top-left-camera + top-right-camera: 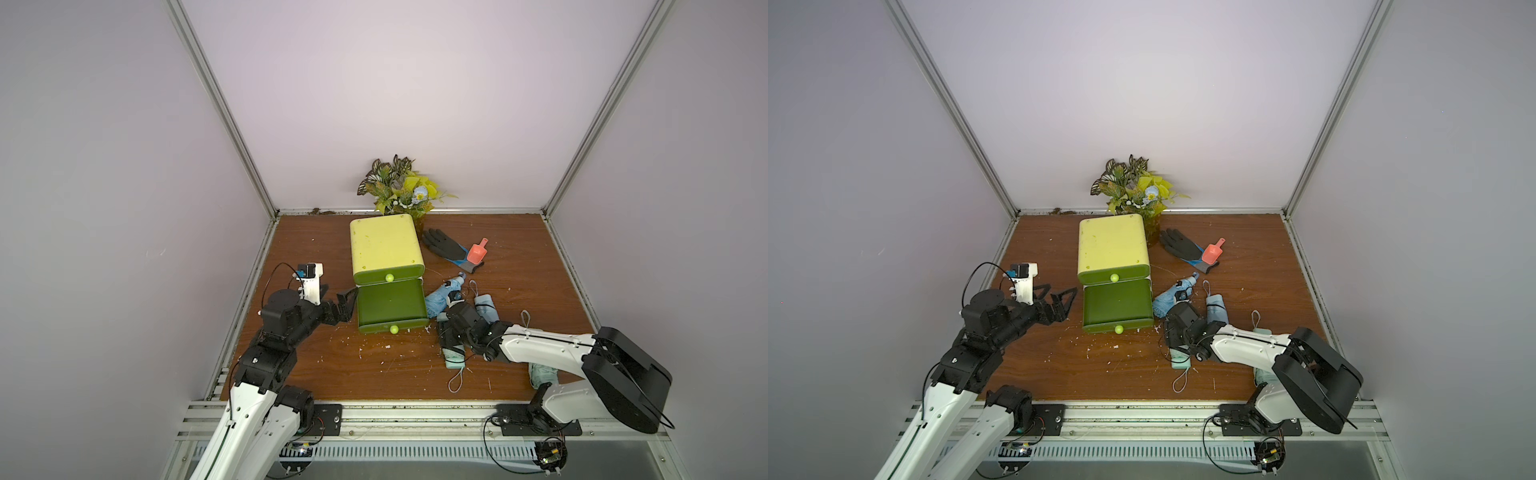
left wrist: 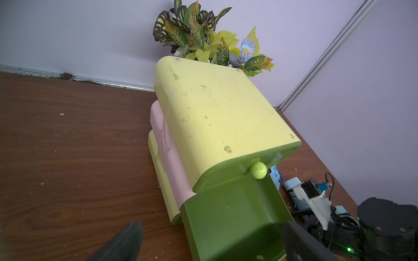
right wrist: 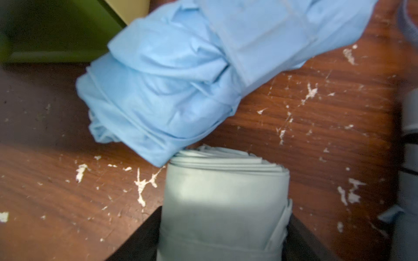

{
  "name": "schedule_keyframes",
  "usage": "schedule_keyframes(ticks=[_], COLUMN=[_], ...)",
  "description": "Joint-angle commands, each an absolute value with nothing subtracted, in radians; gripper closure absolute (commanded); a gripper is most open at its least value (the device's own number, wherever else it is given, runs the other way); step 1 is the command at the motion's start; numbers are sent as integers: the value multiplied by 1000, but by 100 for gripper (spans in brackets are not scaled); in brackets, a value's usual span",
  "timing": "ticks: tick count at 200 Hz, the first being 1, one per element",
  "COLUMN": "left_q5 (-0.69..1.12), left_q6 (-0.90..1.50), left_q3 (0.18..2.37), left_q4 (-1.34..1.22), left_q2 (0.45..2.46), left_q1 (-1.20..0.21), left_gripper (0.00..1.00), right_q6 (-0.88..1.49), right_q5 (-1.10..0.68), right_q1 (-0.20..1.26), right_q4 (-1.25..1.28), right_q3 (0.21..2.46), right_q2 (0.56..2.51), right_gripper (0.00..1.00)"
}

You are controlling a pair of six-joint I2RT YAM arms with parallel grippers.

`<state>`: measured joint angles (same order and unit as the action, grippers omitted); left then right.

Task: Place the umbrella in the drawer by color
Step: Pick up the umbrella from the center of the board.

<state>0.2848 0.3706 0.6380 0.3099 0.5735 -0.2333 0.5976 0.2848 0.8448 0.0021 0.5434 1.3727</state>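
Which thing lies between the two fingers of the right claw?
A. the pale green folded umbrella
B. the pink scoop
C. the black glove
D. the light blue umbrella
A: in the right wrist view the pale green folded umbrella lies between the dark fingers of the right claw, with the light blue umbrella beyond its end.

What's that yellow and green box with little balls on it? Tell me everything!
A small plastic chest of drawers with a scuffed pale yellow top, a pink layer beneath and dark green drawer fronts with round light green knobs. The drawer under the top one is pulled out and looks empty. It stands on the brown table, before the plant.
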Motion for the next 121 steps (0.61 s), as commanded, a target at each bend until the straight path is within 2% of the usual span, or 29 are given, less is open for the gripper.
schedule_keyframes(ticks=[1,21,43,72,93,121], left_q5=[265,244,266,430,360,202], left_q6=[370,387,417,588,672,622], left_q3=[634,626,610,556,551,698], left_q4=[291,274,212,-9,-155,-134], left_q2=[561,531,502,516,559,709], left_q1=[-222,-222,-221,-240,-364,-562], left_gripper=[0,0,0,0,0,0], right_q6=[647,720,785,778,657,436], right_q5=[400,425,476,504,440,276], right_q1=[838,835,833,833,833,833], right_q4=[13,112,133,202,374,598], right_q3=[479,363,280,247,247,287], right_q2=[1227,1059,870,621,528,553], right_gripper=[34,48,50,53,51,48])
